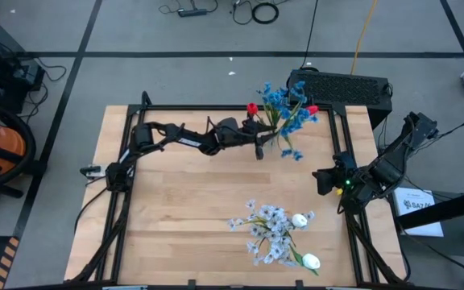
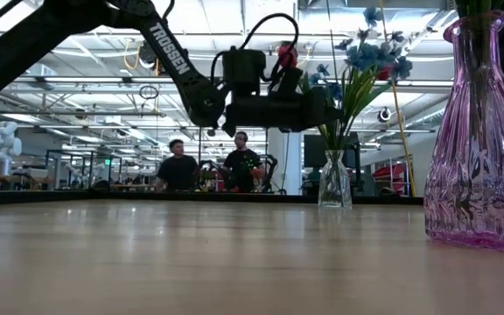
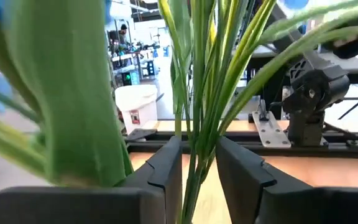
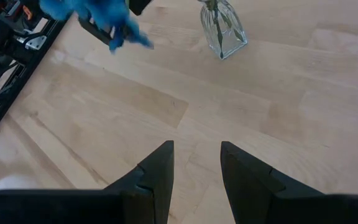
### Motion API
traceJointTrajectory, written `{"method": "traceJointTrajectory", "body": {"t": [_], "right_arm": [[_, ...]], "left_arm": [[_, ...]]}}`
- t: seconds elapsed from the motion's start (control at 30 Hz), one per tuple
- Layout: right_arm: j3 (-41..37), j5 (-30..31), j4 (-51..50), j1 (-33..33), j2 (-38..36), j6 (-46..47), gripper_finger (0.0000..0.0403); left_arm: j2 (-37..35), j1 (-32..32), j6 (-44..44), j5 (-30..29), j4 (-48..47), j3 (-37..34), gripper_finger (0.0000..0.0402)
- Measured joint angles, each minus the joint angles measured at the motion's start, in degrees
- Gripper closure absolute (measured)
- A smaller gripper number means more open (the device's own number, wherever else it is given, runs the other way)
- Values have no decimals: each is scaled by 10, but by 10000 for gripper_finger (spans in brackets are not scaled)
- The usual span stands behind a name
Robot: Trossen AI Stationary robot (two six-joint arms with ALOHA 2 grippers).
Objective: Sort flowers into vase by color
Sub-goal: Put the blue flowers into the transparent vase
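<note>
The left pincer (image 1: 258, 138) sits at the counter's (image 1: 192, 209) twelve o'clock edge, its fingers narrow around upright green stems (image 3: 197, 124) of the blue flowers (image 1: 284, 113) in the clear vase (image 2: 334, 188), immediately at its three o'clock. The right pincer (image 4: 196, 165) waits part open, empty, farther off.

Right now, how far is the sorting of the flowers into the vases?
Done: blue flowers and red tulips stand in the clear vase, lavender-white clusters and white tulips in the purple vase.
In hand: the left gripper is around green stems.
Left: release; right gripper waits open.
</note>
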Motion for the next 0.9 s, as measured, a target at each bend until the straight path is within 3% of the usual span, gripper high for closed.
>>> {"method": "traceJointTrajectory", "body": {"t": [0.43,0.9], "right_arm": [[0,2,0,0,0,-16,280],[0,2,0,0,0,-35,280]], "left_arm": [[-96,-1,1,0,-67,0,295],[-248,-2,52,-27,-331,0,294]]}}
